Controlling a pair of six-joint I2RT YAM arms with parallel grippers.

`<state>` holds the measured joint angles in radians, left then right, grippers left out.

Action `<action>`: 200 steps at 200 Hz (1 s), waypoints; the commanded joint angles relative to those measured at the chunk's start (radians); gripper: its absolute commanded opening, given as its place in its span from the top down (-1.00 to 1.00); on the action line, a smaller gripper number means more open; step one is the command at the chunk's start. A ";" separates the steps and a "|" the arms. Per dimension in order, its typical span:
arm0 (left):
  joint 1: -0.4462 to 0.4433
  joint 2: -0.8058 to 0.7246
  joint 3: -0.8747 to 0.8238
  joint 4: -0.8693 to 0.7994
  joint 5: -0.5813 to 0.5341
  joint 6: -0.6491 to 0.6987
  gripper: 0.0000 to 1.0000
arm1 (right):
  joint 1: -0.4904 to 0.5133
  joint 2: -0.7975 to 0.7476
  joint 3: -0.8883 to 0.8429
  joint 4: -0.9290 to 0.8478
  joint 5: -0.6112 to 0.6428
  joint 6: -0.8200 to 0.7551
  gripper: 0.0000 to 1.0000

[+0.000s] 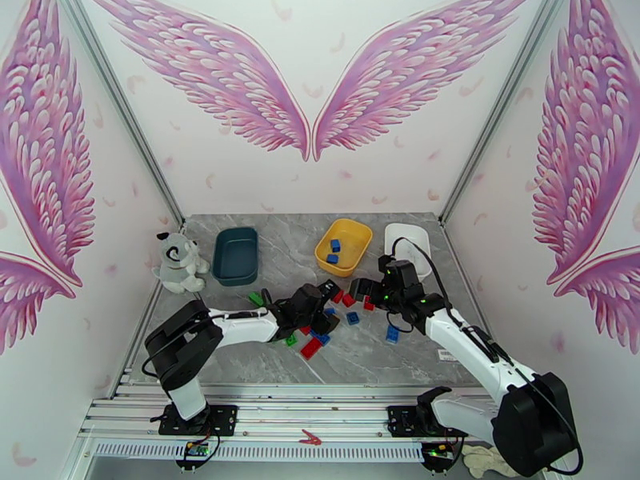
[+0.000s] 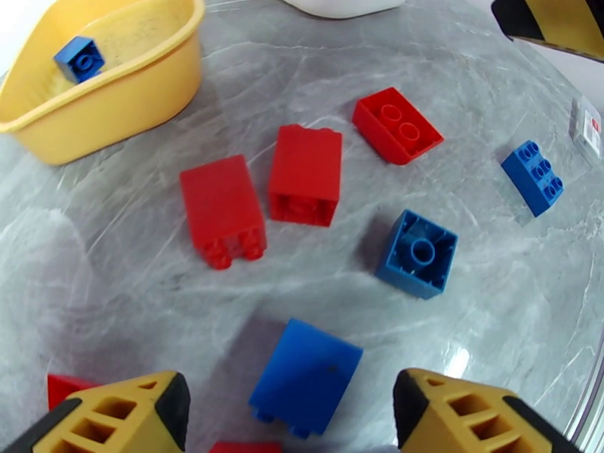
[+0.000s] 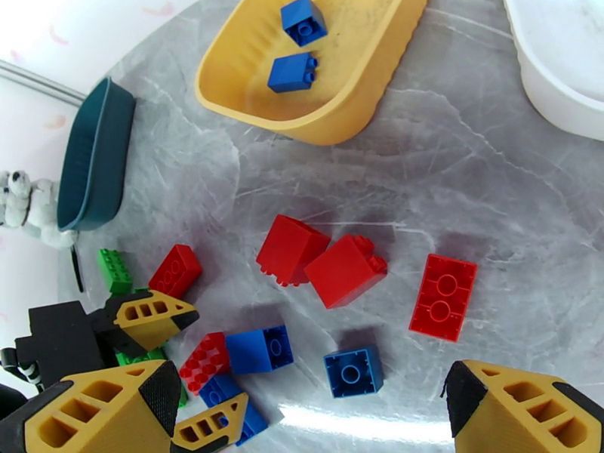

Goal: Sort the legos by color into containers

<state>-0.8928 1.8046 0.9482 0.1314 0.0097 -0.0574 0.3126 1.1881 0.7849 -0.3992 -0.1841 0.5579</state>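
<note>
Legos [image 1: 392,334] lie scattered before the row of containers [image 1: 354,234].

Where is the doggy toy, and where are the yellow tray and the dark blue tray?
doggy toy [image 1: 179,262], top view, on its grey-white body.
yellow tray [image 1: 357,238], top view, on its bare floor.
dark blue tray [image 1: 236,258], top view, on its bare floor.

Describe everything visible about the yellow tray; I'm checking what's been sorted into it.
The yellow tray is a shallow, rounded-rectangular tub of smooth-looking plastic with a rolled rim and a scuffed-looking floor. It sits upright on the grey marbled table, toward the far side, between the teal tray and the white tray. Two blue bricks lie inside it.
</note>
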 commanded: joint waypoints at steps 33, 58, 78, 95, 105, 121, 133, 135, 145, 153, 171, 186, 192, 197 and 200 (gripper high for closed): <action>-0.006 0.112 0.084 -0.059 0.059 0.032 -0.39 | -0.031 -0.036 -0.019 0.012 -0.051 0.018 -0.98; -0.008 0.105 0.067 -0.053 0.045 0.028 -0.27 | -0.034 -0.037 -0.019 0.013 -0.054 0.019 -0.98; -0.014 0.090 0.050 -0.048 0.037 0.027 -0.17 | -0.037 -0.034 -0.022 0.014 -0.058 0.021 -0.98; -0.027 0.089 0.049 -0.058 0.011 0.034 -0.07 | -0.038 -0.033 -0.023 0.018 -0.061 0.021 -0.98; -0.035 0.093 0.053 -0.066 -0.007 0.039 0.00 | -0.039 -0.033 -0.023 0.018 -0.059 0.021 -0.98; -0.042 0.099 0.062 -0.078 -0.022 0.044 0.09 | -0.040 -0.033 -0.023 0.018 -0.059 0.021 -0.98; -0.045 0.099 0.062 -0.081 -0.030 0.044 0.14 | -0.040 -0.032 -0.024 0.019 -0.060 0.022 -0.99; -0.045 0.099 0.062 -0.080 -0.032 0.044 0.15 | -0.040 -0.032 -0.024 0.020 -0.060 0.022 -0.99; -0.044 0.093 0.059 -0.076 -0.033 0.041 0.19 | -0.042 -0.032 -0.025 0.019 -0.060 0.023 -1.00; -0.046 0.087 0.053 -0.072 -0.034 0.041 0.23 | -0.042 -0.033 -0.024 0.019 -0.060 0.023 -1.00; -0.046 0.065 0.034 -0.050 -0.044 0.035 0.37 | -0.042 -0.035 -0.026 0.018 -0.056 0.026 -0.96; -0.042 0.039 0.015 -0.027 -0.049 0.028 0.45 | -0.043 -0.039 -0.028 0.015 -0.051 0.027 -0.93; -0.041 0.027 0.007 -0.021 -0.047 0.025 0.47 | -0.043 -0.041 -0.028 0.014 -0.047 0.029 -0.93; -0.039 0.015 0.000 -0.015 -0.046 0.023 0.49 | -0.043 -0.044 -0.029 0.012 -0.044 0.030 -0.92; -0.037 0.009 -0.005 -0.011 -0.044 0.021 0.50 | -0.043 -0.046 -0.028 0.011 -0.042 0.030 -0.91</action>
<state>-0.9363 1.8938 0.9806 0.0875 -0.0208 -0.0288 0.2790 1.1694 0.7765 -0.3988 -0.2291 0.5758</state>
